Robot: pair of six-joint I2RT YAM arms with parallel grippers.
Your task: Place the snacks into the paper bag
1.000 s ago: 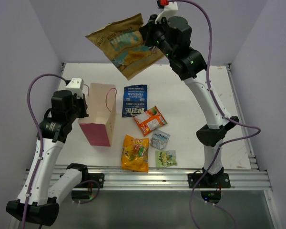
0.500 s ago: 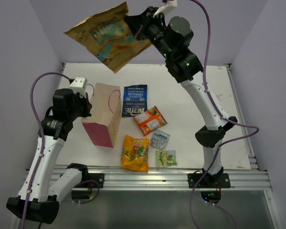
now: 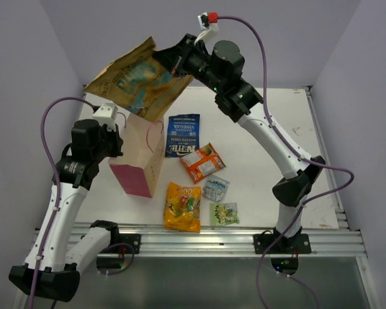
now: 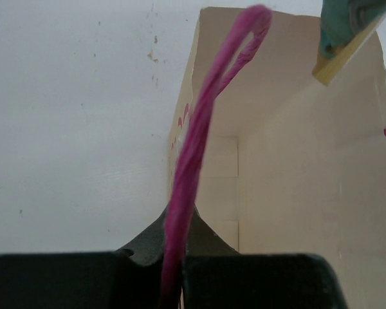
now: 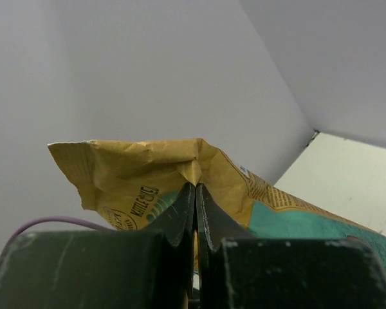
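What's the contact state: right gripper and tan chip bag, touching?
Touching. Right wrist view shows the right gripper pinched shut on the edge of the tan chip bag.

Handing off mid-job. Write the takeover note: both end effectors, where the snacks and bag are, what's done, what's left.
Left end effector: shut on the cord handle of the paper bag, which stands upright with its mouth open.
Right end effector: shut on an edge of the large chip bag, held in the air over the paper bag's mouth.
On the table: dark blue chip bag, orange-red pack, orange-yellow bag, silver-blue packet, green packet.
Done: no snack seen inside.
Left: lower in the large chip bag, then the other five.
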